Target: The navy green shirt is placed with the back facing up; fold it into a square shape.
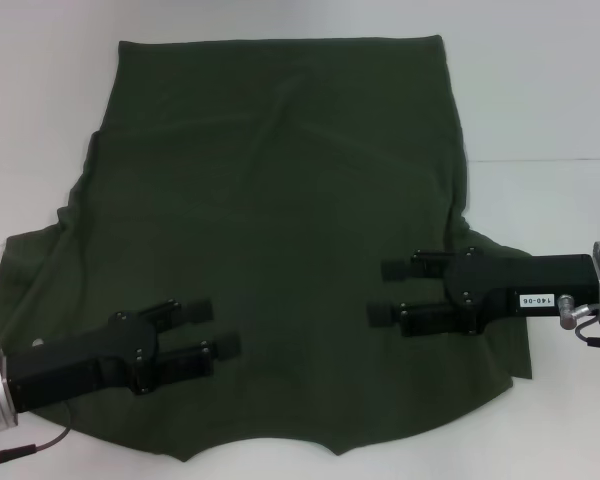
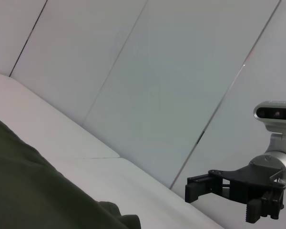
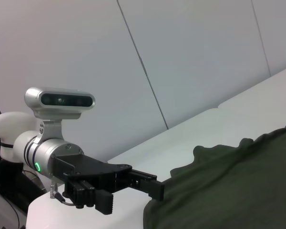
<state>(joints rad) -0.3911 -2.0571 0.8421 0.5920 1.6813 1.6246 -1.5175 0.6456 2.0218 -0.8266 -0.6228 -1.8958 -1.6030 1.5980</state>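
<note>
Nearest the robot, left side: the left pincer (image 1: 220,327) hangs over the near-left part of the shirt, its two fingers parted with only dark cloth showing between them, so it has hold of nothing.
Nearest the robot, right side: the right pincer (image 1: 387,291) reaches in over the near-right part of the shirt, fingers likewise spread and empty.
Shirt, position: the navy green shirt (image 1: 280,210) lies spread flat on the white bench (image 1: 540,100), plain side up, its near edge wavy and its straight far edge well away from the robot.
Shirt, sleeves: the left sleeve (image 1: 20,270) fans out loosely toward the bench edge; the right sleeve (image 1: 505,330) shows beside and beneath the right arm.
Shirt, handling: it looks like light, limp cloth that will sag and drag when lifted, and it should be neither fragile nor slippery; a thin single layer may be hard to pinch off the flat surface.
Shirt, where to take hold: edges and corners seem the best grips, namely the sleeve ends or the near corners, with both pincers lifting together so the fold line stays straight.
Wrinkles: soft creases run across the middle and left side; these could carry into the fold.
Surroundings: only bare bench shows around the cloth, with pale wall panels (image 2: 157,71) beyond it in the wrist views.
Obstacles: nothing visible stands in the way; the chief risk, by this reading, is the pincers crossing one another over the cloth.
</note>
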